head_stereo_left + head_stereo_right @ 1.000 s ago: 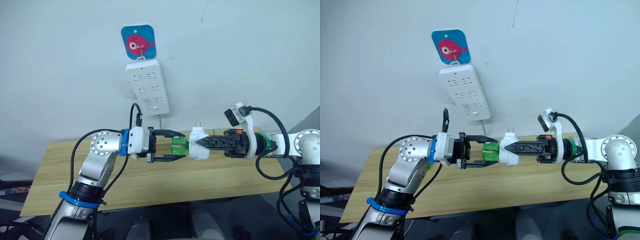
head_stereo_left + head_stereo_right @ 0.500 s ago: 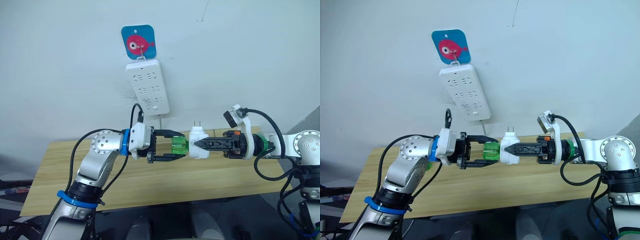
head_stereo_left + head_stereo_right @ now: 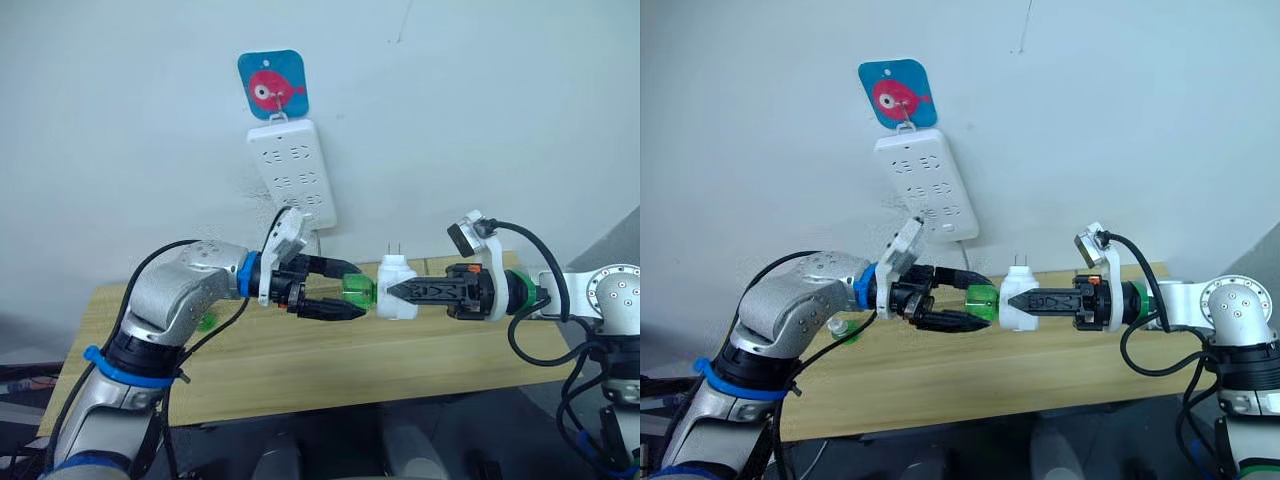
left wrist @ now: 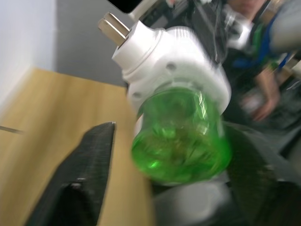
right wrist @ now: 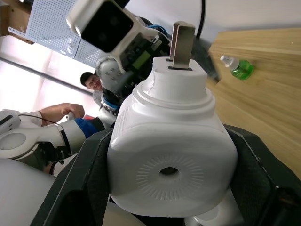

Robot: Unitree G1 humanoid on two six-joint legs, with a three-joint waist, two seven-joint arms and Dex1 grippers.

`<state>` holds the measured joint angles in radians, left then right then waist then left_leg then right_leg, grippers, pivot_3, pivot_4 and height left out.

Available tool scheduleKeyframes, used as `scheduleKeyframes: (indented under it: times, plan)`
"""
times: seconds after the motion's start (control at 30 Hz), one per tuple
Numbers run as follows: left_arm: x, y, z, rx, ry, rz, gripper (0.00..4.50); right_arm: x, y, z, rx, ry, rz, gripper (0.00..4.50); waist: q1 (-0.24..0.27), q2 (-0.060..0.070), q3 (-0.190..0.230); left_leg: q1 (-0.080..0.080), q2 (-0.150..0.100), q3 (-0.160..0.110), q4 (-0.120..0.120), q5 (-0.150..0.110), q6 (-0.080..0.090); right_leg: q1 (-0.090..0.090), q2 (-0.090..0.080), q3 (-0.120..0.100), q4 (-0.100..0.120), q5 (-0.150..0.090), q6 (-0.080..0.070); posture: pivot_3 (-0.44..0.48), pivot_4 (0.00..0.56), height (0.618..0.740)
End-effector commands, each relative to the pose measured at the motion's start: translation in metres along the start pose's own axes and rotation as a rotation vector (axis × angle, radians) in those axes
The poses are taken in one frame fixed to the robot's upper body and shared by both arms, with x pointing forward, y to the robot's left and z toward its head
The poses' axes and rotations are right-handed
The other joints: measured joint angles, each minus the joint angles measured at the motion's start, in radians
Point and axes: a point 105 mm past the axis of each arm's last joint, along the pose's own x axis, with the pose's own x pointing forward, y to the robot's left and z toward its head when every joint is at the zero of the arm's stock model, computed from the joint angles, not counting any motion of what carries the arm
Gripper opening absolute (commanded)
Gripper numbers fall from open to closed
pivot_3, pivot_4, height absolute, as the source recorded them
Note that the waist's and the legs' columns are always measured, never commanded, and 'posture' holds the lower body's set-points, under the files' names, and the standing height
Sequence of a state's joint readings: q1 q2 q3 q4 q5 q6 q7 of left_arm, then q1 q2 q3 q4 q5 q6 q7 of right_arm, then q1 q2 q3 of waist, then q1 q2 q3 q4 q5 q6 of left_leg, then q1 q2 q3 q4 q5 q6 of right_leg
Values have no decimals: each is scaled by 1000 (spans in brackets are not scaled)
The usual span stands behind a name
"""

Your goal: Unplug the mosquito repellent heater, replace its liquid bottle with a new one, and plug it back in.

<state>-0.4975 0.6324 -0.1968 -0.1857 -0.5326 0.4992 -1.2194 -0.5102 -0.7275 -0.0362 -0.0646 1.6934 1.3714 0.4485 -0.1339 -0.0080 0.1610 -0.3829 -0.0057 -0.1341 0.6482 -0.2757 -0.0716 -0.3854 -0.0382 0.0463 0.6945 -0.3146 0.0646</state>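
At mid-frame, above the wooden table, the right gripper clamps the small white rounded plastic heater, unplugged. The left gripper straddles its green translucent liquid bottle, fingers apparently not quite closed. Bottle removal is underway; next comes gripping and unscrewing it.

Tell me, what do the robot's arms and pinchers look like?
Both arms are silver-grey metal with round jointed parts. The left arm wears blue rings and trails black cables. The right arm has a green band and looping black cables. The left end effector and the right end effector each have two black fingers on white mounts.
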Motion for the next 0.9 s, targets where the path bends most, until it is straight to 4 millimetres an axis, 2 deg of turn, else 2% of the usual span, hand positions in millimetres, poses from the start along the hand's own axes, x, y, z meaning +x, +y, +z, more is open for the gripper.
scheduleKeyframes:
  times: [0.03,0.1,0.17,0.3,0.5,0.6,0.73,0.83,0.9]
  plan:
    - [-7,-3,-6,265,-4,31,4500,-3,12,5,-30,-23,44,3011,4,0,0,0,0,0,0,0,0,0,0,0,0,0,0,-121,118,734]
    - [-9,-7,-12,415,-16,34,4500,-4,11,6,-28,-30,38,3011,6,0,0,0,0,0,0,0,0,0,0,0,-1,0,0,-120,118,734]
    - [-9,-3,-6,472,-97,113,4500,-4,10,7,-27,-33,34,3011,15,0,0,0,0,1,0,0,0,0,-1,0,-1,0,0,-121,118,734]
    - [-6,-11,9,665,-217,131,4500,-3,9,7,-26,-34,28,3011,26,0,0,-1,0,0,1,0,0,0,-1,0,-1,0,0,-122,118,734]
    - [-2,-8,25,761,-275,140,4500,-4,7,7,-25,-35,19,3011,26,0,0,-1,0,0,2,0,1,0,-1,0,0,0,0,-124,117,734]
    - [1,-10,26,764,-274,111,4500,-4,7,7,-27,-35,17,3011,23,0,0,-1,0,0,2,0,1,0,-1,0,1,0,0,-124,117,734]
    - [5,-12,22,741,-258,75,3619,-3,7,7,-30,-37,14,3011,19,0,0,-1,0,0,2,0,1,0,-1,0,1,0,0,-131,118,734]
    - [5,-11,20,716,-229,58,2752,-3,7,6,-32,-39,11,3011,19,0,0,-1,0,0,2,0,1,0,-1,0,1,0,0,-132,120,734]
    - [5,-7,22,624,-210,59,2268,-3,7,6,-33,-39,8,3011,20,0,0,-1,0,-1,2,0,1,0,-1,-1,1,0,0,-132,120,734]
